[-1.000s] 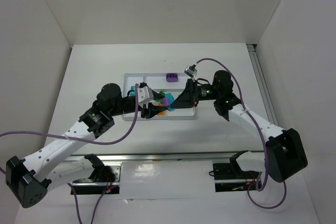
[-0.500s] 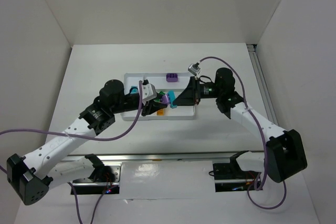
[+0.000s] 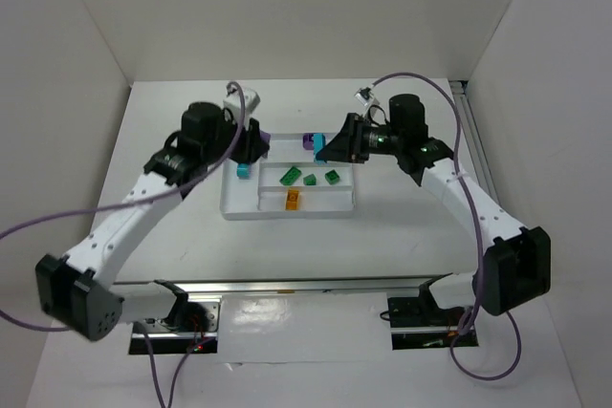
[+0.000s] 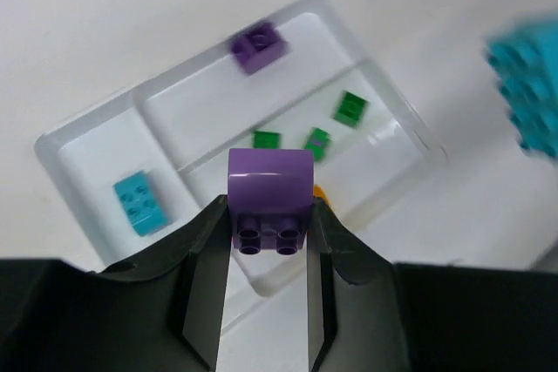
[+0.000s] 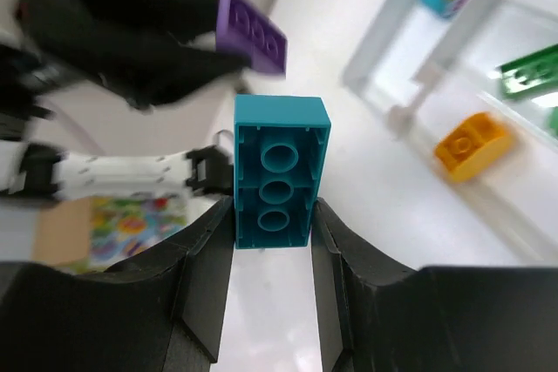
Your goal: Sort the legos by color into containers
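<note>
Purple lego (image 4: 270, 182) clamped in left end effector (image 4: 268, 246), teal lego (image 5: 281, 172) clamped in right end effector (image 5: 272, 237), both held over far side of white compartment tray (image 3: 239, 205) on tabletop (image 3: 382, 236)

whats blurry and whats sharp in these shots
Left wrist view: the held purple plastic brick is sharp, the teal plastic brick at the right edge is smeared. Right wrist view: that teal brick is crisp, the orange plastic brick behind is soft. Top view: sharp throughout.

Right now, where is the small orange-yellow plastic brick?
Seen from above, the orange-yellow brick lies in the white tray's nearest strip, midway between the arms, just in front of the three green bricks.
</note>
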{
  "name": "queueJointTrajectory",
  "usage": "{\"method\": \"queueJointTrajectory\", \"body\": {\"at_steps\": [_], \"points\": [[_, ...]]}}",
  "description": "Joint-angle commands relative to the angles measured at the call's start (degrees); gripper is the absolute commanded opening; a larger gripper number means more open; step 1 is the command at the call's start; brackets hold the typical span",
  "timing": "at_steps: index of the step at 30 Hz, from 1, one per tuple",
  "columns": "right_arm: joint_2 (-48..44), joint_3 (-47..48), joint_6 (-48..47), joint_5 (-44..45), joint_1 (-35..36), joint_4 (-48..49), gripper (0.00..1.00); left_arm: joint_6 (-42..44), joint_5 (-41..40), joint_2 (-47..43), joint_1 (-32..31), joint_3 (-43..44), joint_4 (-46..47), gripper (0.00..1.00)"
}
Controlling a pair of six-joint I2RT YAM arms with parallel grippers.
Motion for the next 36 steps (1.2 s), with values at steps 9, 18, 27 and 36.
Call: {"method": "queueJointTrajectory", "body": {"at_steps": [9,18,27,36], "points": [[21.5,18.3,-10.4,32.2,18.6,-10.0,0.07,-20.3,-12.6,15.9,13.7,18.3,-24.3,0.00],[39.8,32.7,-12.1,34.1,25.7,-9.5,0.08,-24.5,-14.5,10.6,19.6,24.4,-26.6,0.00],[49.5,41.9,-11.6,33.7,27.7,-10.9,0.34,-24.5,-13.8,9.9,20.1,26.7,-27.2,0.00],[41.8,37.8,-12.8,41.7,27.0,-13.2,0.78,-25.0,-12.7,13.0,19.9,25.8,-25.7,0.00]]}}
